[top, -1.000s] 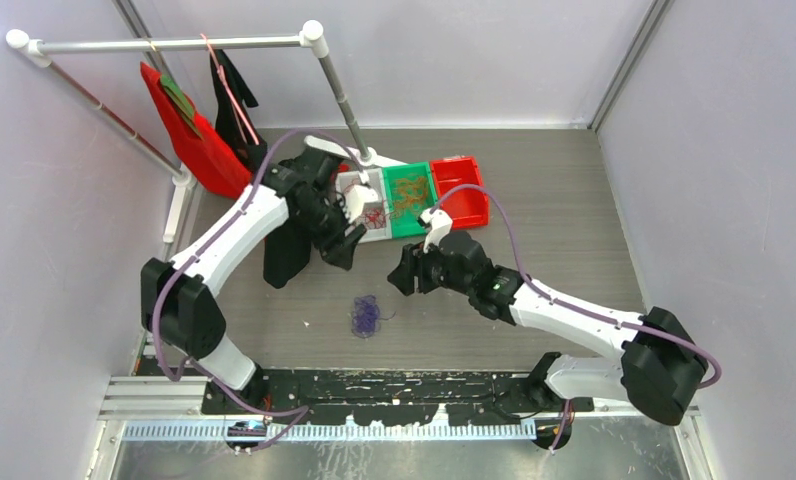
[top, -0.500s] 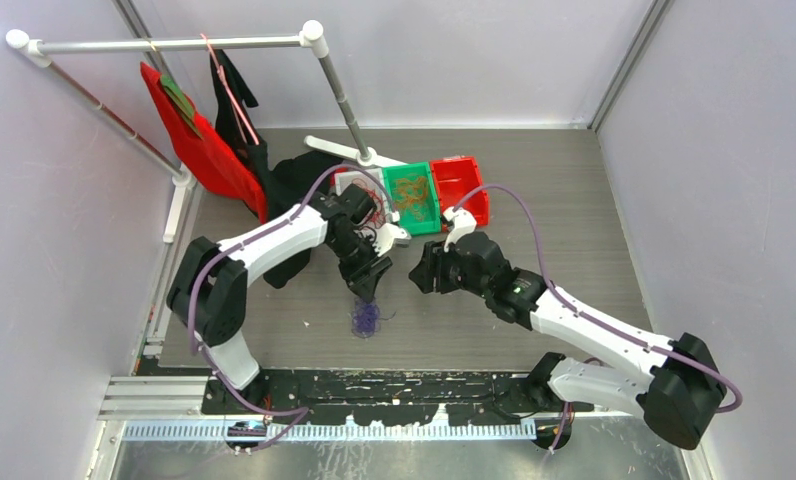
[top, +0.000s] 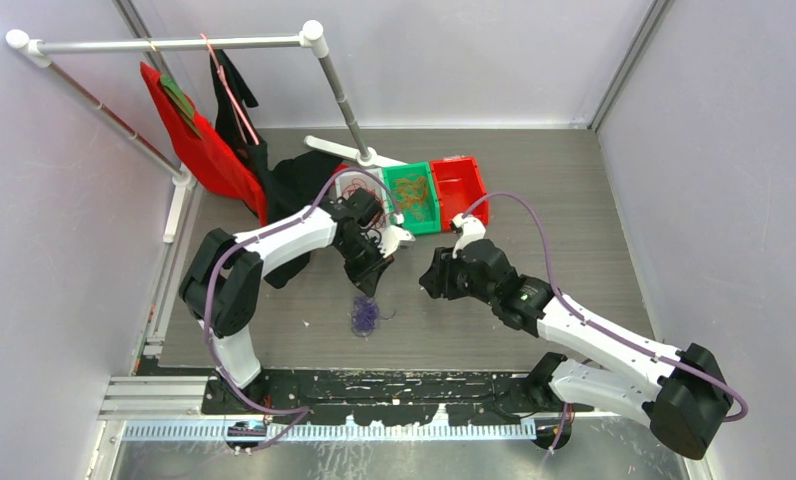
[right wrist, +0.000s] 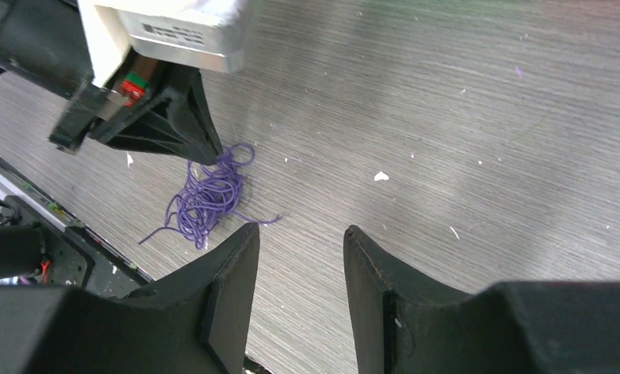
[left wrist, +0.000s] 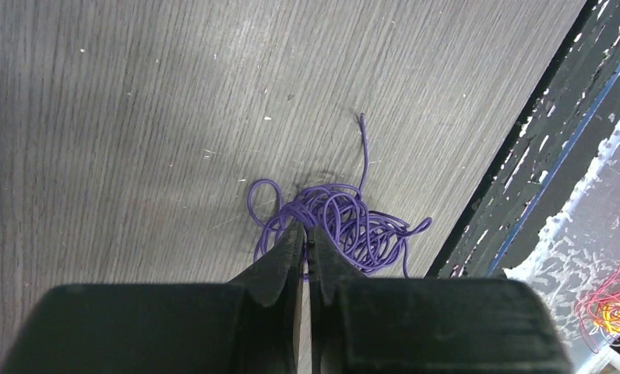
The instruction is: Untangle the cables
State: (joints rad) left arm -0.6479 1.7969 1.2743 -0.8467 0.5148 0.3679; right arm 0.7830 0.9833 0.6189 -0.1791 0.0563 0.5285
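A small purple cable clump (top: 365, 316) lies on the grey table near the front edge. My left gripper (top: 370, 283) points down at its far edge. In the left wrist view the jaws (left wrist: 308, 235) are pressed together with a purple strand of the clump (left wrist: 346, 226) between the tips. My right gripper (top: 430, 283) hovers open and empty to the right of the clump. Its wrist view shows the clump (right wrist: 206, 199) ahead and left of its spread fingers (right wrist: 301, 227). Orange cables (top: 410, 192) lie in the green bin, and red strands (top: 372, 207) show in the white bin.
A green bin (top: 421, 222) and a red bin (top: 461, 186) stand at the back centre. Red and black garments (top: 199, 145) hang from a rack at back left, with black cloth (top: 299, 185) on the table. The black front rail (left wrist: 540, 156) runs just beyond the clump.
My left gripper has swung from the white bin down to the purple clump and stays at it. My right gripper has drifted a little right and toward the front.
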